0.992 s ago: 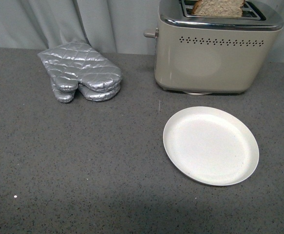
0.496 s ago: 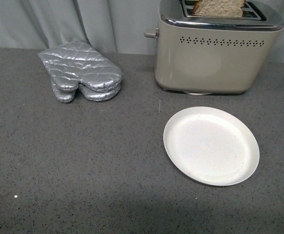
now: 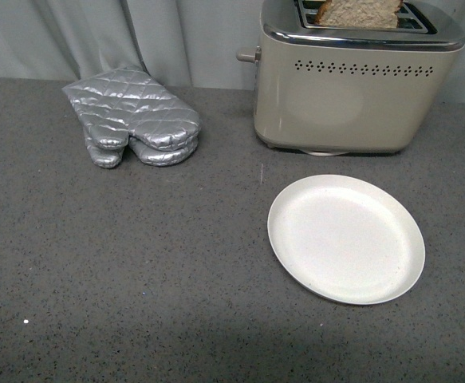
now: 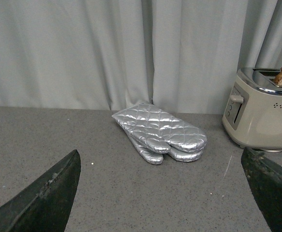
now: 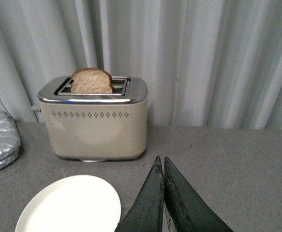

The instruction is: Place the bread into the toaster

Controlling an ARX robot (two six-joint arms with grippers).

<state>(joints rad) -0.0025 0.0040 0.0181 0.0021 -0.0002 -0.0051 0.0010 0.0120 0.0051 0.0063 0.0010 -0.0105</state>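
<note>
**Operator:** State the bread's position.

**Technician:** The bread (image 5: 92, 80) stands upright in a slot of the toaster (image 5: 93, 126), its top above the chrome rim. The plate (image 3: 345, 238) in front is bare.

**Operator:** Gripper condition?

**Technician:** Right gripper (image 5: 164, 183): fingers pressed together, empty, well apart from the bread. Left gripper (image 4: 162, 193): fingers spread wide, empty, well apart from the oven mitts (image 4: 159, 131).

**Operator:** Procedure?

**Technician:** Placement appears complete. Keep both arms clear of the toaster; avoid nudging the slice.
</note>
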